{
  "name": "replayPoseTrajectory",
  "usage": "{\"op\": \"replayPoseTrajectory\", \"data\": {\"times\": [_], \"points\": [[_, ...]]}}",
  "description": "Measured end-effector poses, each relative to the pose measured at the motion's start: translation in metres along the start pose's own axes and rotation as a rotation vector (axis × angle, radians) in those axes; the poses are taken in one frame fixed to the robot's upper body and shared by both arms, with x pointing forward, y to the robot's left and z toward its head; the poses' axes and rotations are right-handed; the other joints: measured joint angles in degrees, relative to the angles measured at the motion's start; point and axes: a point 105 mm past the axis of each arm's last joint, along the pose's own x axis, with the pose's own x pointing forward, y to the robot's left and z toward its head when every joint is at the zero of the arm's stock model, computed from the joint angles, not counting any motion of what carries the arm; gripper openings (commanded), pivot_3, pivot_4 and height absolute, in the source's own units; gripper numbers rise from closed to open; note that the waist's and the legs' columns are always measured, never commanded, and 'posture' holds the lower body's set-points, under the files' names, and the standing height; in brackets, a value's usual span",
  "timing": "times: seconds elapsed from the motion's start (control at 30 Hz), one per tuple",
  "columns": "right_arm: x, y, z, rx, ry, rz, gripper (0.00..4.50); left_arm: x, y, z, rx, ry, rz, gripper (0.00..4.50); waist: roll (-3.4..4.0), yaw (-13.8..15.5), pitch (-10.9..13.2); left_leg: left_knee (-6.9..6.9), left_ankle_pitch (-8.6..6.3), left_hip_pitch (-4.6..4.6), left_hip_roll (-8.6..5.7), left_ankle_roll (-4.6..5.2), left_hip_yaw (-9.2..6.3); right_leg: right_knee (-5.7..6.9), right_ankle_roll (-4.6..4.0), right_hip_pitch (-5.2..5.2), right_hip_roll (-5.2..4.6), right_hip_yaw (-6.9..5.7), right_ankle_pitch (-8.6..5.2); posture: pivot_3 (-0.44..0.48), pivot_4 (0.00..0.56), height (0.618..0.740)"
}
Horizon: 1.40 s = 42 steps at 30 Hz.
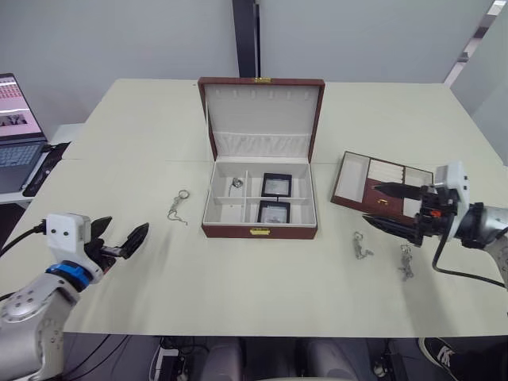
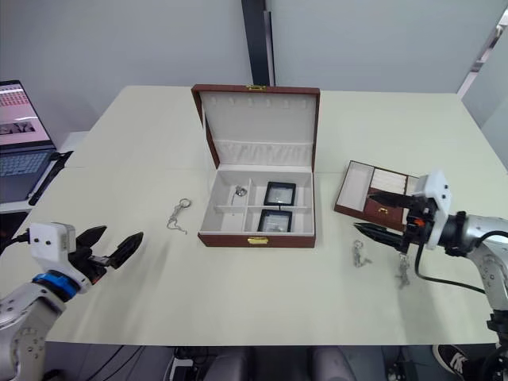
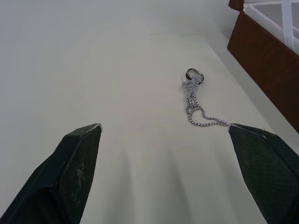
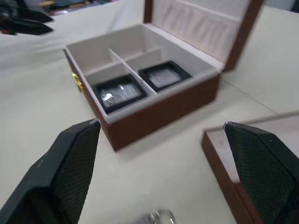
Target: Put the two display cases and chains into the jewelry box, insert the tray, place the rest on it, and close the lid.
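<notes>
The brown jewelry box [image 1: 259, 230] stands open at the table's middle, its lid [image 1: 262, 111] upright. Two black display cases [image 1: 276, 185] [image 1: 274, 212] lie in its right compartments, and a small silver piece [image 1: 237, 183] lies in the back left one. On the table left of the box lies a chain with a ring [image 1: 178, 208], also seen in the left wrist view [image 3: 196, 100]. The tray [image 1: 381, 184] rests to the right of the box, with two chains [image 1: 362, 246] [image 1: 406, 262] in front of it. My left gripper [image 1: 127, 227] is open near the front left. My right gripper [image 1: 371, 203] hovers open over the tray's front edge.
An open laptop [image 1: 16, 127] sits on a side surface at the far left. The table's front edge runs well in front of both grippers. Bare tabletop [image 1: 262, 278] stretches in front of the box.
</notes>
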Motion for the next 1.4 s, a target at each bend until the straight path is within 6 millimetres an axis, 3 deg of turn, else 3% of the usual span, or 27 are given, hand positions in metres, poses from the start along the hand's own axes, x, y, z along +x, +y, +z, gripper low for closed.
{"op": "replayPoseTrajectory", "data": {"times": [0.3, 0.5, 0.63, 0.77, 1.07, 1.4], "points": [[0.04, 0.02, 0.029, -0.064, -0.05, 0.15, 4.5, 0.048, -0.024, -0.005, -0.07, -0.035, 0.017, 4.49, -0.06, -0.04, -0.03, 0.04, 0.0, 0.03, -0.03, 0.0, -0.05, 0.0, 0.0, 0.05, -0.01, -0.05, 0.0, 0.0, 0.15, 0.74], [0.047, 0.023, 0.029, -0.05, -0.056, 0.157, 4.5, 0.07, -0.036, -0.025, -0.096, 0.024, 0.01, 4.49, -0.07, -0.04, -0.04, 0.05, 0.0, 0.02, -0.03, 0.0, -0.06, 0.03, 0.0, 0.04, -0.01, -0.06, 0.0, 0.0, 0.15, 0.74], [0.05, 0.023, 0.031, -0.056, -0.062, 0.155, 4.5, 0.084, -0.037, -0.022, -0.079, 0.013, 0.014, 4.49, -0.07, -0.04, -0.04, 0.06, 0.0, 0.01, -0.05, 0.0, -0.06, 0.03, 0.0, 0.04, -0.02, -0.07, 0.0, 0.0, 0.15, 0.74], [0.05, 0.024, 0.031, -0.053, -0.059, 0.154, 4.5, 0.093, -0.039, -0.021, -0.064, 0.014, 0.013, 4.49, -0.07, -0.05, -0.04, 0.06, 0.01, 0.02, -0.05, 0.0, -0.06, 0.03, 0.0, 0.04, -0.02, -0.06, 0.0, 0.0, 0.15, 0.74], [0.051, 0.026, 0.032, -0.058, -0.057, 0.149, 4.5, 0.095, -0.04, -0.023, -0.049, 0.03, 0.017, 4.49, -0.05, -0.04, -0.07, 0.06, 0.01, 0.04, -0.06, 0.0, -0.06, 0.03, 0.0, 0.05, -0.03, -0.05, 0.0, 0.0, 0.15, 0.74], [0.05, 0.026, 0.027, -0.039, -0.048, 0.147, 4.5, 0.095, -0.039, -0.025, -0.053, 0.037, 0.023, 2.19, -0.04, 0.0, -0.07, 0.06, 0.01, 0.03, -0.08, 0.0, -0.06, 0.02, 0.0, 0.06, -0.04, -0.06, 0.0, 0.0, 0.15, 0.74]]}}
